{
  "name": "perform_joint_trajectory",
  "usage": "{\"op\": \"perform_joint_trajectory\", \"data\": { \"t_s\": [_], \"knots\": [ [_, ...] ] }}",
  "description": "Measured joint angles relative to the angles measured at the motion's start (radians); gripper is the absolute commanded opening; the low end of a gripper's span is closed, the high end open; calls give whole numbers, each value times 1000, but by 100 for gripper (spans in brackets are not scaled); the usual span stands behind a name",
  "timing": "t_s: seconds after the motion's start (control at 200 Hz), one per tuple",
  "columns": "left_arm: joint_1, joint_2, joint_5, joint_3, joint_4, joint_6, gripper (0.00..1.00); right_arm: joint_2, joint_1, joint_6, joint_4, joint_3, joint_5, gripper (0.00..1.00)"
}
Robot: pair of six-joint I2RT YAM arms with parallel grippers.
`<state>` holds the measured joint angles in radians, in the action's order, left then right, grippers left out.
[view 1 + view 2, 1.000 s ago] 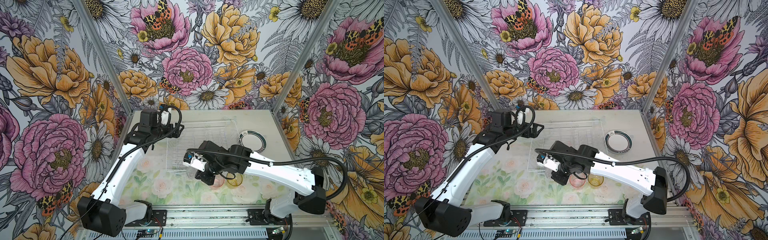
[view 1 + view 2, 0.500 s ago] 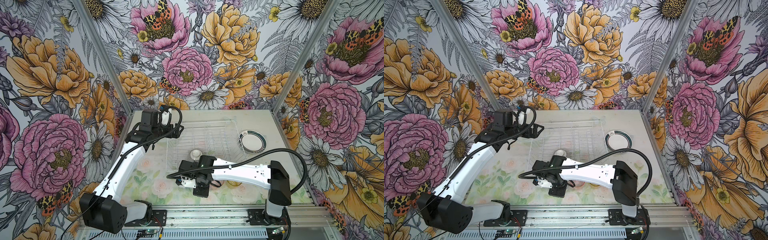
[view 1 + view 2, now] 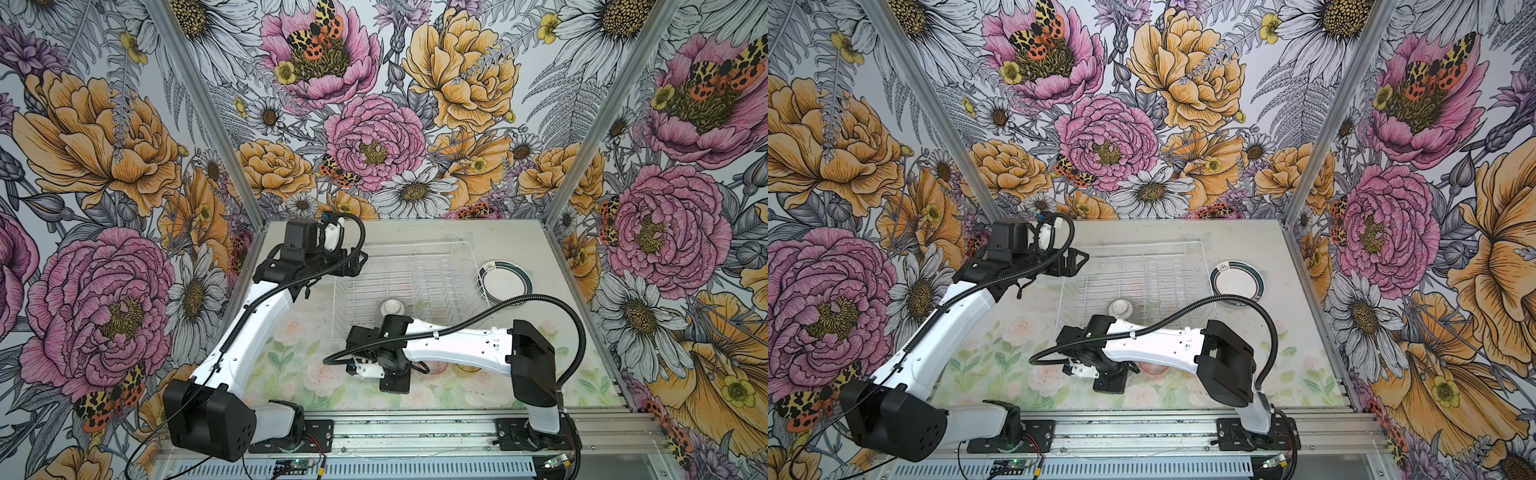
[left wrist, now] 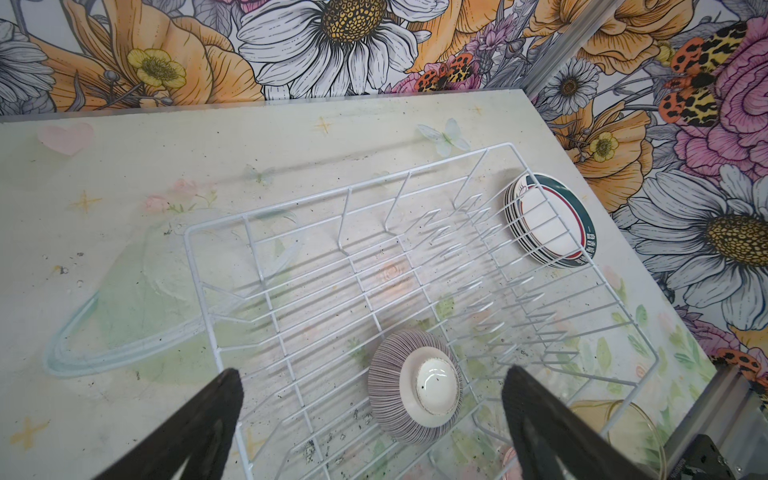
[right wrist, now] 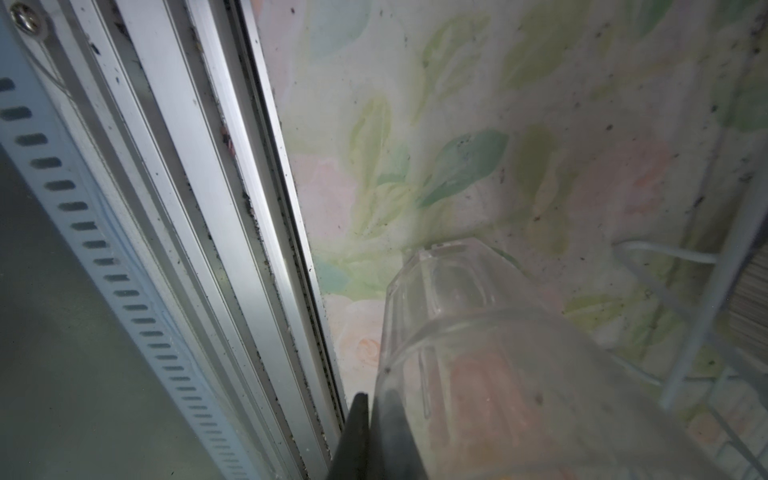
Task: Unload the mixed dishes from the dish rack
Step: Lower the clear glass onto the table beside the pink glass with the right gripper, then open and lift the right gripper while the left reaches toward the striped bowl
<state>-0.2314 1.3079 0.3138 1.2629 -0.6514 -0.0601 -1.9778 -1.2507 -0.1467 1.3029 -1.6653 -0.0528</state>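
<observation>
Top views
- dish rack (image 3: 415, 266): white wire, on the middle of the desk (image 3: 415, 235), nearer the back edge.
- ribbed bowl (image 3: 392, 308): upside down with its white foot up, on the rack's base near its front-left corner; seen in both top views.
- plates (image 3: 505, 282): stacked flat on the desk, just beside the rack's right side and near the right edge.
- left gripper (image 3: 353, 264): above the rack's back-left corner.
- right arm (image 3: 457, 353): wrist low over the desk's front part, before the rack's front-left corner.
- pink tumbler (image 3: 435, 368): on the desk's front part, partly under the right arm.

Left wrist view
- left gripper: fingers (image 4: 216, 415) spread wide, nothing between them, bowl below.
- amber tumbler (image 4: 615, 424): on the desk outside the rack.

Right wrist view
- right gripper (image 5: 374, 401): pinched tight on the wall of the clear tumbler (image 5: 478, 353).
- clear tumbler: close over the desk, near the aluminium rail (image 5: 232, 208) at the front edge; contact with the desk cannot be told.
</observation>
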Motion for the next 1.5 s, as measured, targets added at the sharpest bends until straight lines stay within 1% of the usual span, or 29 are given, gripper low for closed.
{"op": "perform_joint_trajectory", "data": {
  "t_s": [0.44, 0.811, 0.876, 1.021, 1.101, 1.261, 1.321, 1.496],
  "knots": [
    [1, 4, 0, 0, 0, 9, 99, -52, 9, -21, -2, -33, 32, 0],
    [6, 7, 1, 0, 0, 11, 99, -64, 15, -20, -1, -33, 66, 0],
    [6, 10, 1, 0, 0, 11, 99, -67, 15, -20, -1, -33, 69, 6],
    [6, 14, 6, 0, -3, 11, 99, -67, 15, -18, -1, -33, 73, 22],
    [6, 18, 9, 0, -4, 11, 99, -67, 15, -21, -1, -33, 79, 28],
    [6, 23, 12, 0, -5, 11, 99, -67, 15, -18, -2, -33, 84, 37],
    [6, 24, 11, 0, -7, 11, 99, -66, 18, -18, -2, -33, 84, 43],
    [6, 27, 11, 0, -20, 12, 99, -38, 22, -17, -6, -32, 83, 46]
  ]
}}
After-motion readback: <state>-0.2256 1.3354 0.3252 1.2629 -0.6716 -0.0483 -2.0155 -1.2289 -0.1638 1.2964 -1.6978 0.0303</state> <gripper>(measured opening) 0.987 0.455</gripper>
